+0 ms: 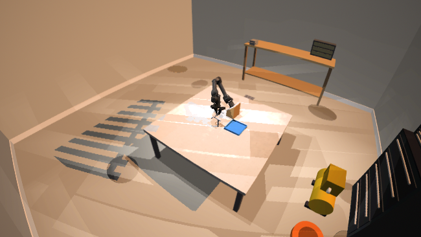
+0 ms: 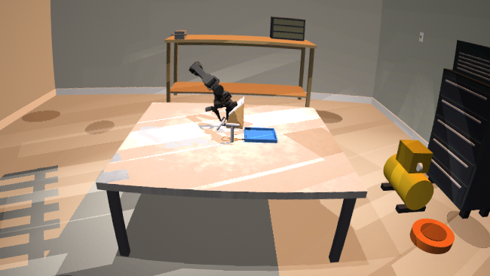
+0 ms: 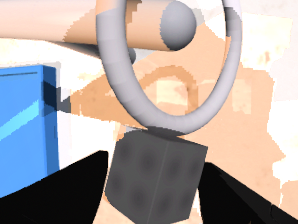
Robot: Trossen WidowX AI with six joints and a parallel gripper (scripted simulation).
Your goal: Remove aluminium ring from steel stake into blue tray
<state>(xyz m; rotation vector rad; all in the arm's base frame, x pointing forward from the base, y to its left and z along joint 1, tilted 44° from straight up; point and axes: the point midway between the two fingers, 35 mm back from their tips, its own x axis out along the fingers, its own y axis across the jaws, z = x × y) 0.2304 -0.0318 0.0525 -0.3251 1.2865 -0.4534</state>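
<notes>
"So what colours have you got over there?"
"Honestly, my fingers are plain black, the tray (image 1: 235, 127) (image 2: 260, 135) (image 3: 22, 120) is bright blue, the ring (image 3: 114, 60) pale grey, and the tab (image 3: 155, 175) dark grey with darker blotches."
"Nice, any patterns?"
"Just those blotches tbh."
</notes>
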